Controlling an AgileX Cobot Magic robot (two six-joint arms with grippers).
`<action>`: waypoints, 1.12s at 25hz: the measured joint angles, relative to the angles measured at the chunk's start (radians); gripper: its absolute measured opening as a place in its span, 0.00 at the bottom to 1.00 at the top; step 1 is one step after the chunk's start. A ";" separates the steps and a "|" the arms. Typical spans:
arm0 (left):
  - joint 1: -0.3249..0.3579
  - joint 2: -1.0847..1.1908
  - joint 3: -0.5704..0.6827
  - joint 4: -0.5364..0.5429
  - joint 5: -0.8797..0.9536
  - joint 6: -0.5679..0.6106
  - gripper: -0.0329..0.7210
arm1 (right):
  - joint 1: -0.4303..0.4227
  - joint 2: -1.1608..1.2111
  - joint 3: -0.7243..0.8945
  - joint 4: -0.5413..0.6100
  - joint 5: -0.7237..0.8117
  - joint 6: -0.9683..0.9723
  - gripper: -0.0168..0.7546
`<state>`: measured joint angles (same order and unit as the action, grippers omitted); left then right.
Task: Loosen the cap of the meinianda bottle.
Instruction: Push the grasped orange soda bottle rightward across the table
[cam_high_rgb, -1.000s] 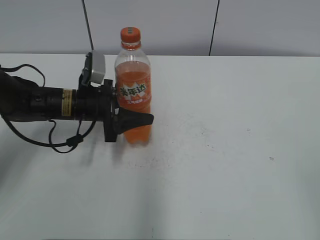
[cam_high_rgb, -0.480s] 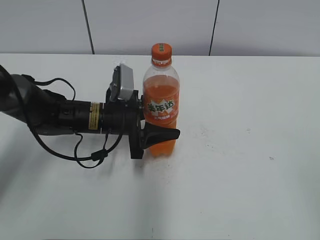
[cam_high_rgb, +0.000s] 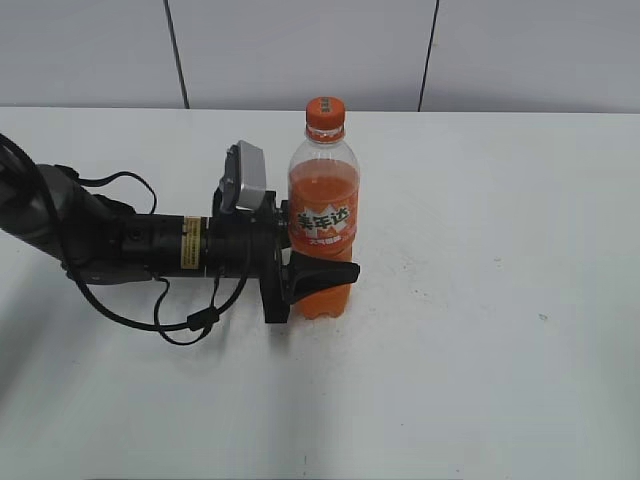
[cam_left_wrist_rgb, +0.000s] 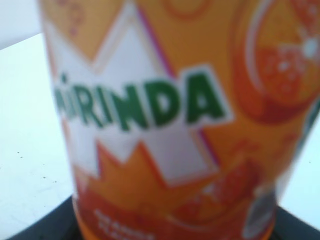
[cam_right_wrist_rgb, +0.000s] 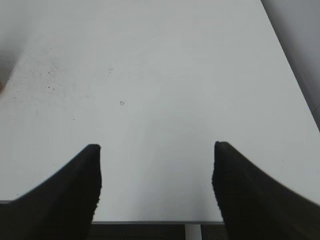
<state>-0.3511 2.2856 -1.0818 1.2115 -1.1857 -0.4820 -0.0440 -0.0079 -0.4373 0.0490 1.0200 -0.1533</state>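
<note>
The meinianda bottle (cam_high_rgb: 323, 215) stands upright on the white table (cam_high_rgb: 480, 330), filled with orange drink. Its orange cap (cam_high_rgb: 325, 113) sits on top, untouched. My left gripper (cam_high_rgb: 320, 275) reaches in from the left and is shut on the bottle's lower body, one black finger showing in front of it. In the left wrist view the bottle's orange label (cam_left_wrist_rgb: 165, 120) fills the frame, close and blurred. My right gripper (cam_right_wrist_rgb: 156, 172) is open and empty above the table's near edge; it is out of the exterior view.
The left arm (cam_high_rgb: 120, 245) with its cable lies across the table's left side. A grey wall (cam_high_rgb: 300, 50) runs behind the table. The right wrist view shows bare white table surface (cam_right_wrist_rgb: 150, 75) with a few specks.
My left gripper has carried the bottle to the right over the table and slightly toward the front. In the last half second it only shifted a little.
</note>
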 joint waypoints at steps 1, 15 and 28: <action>0.000 0.000 0.000 0.000 0.000 0.001 0.58 | 0.000 0.000 0.000 0.000 0.000 0.000 0.70; 0.000 0.000 0.000 0.000 0.000 0.003 0.58 | 0.000 0.000 0.000 0.000 0.000 0.000 0.70; 0.000 -0.015 0.000 0.010 0.022 -0.038 0.58 | 0.000 0.000 0.000 0.005 0.000 0.000 0.70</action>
<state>-0.3511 2.2701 -1.0818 1.2211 -1.1634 -0.5202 -0.0440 -0.0079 -0.4373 0.0539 1.0200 -0.1533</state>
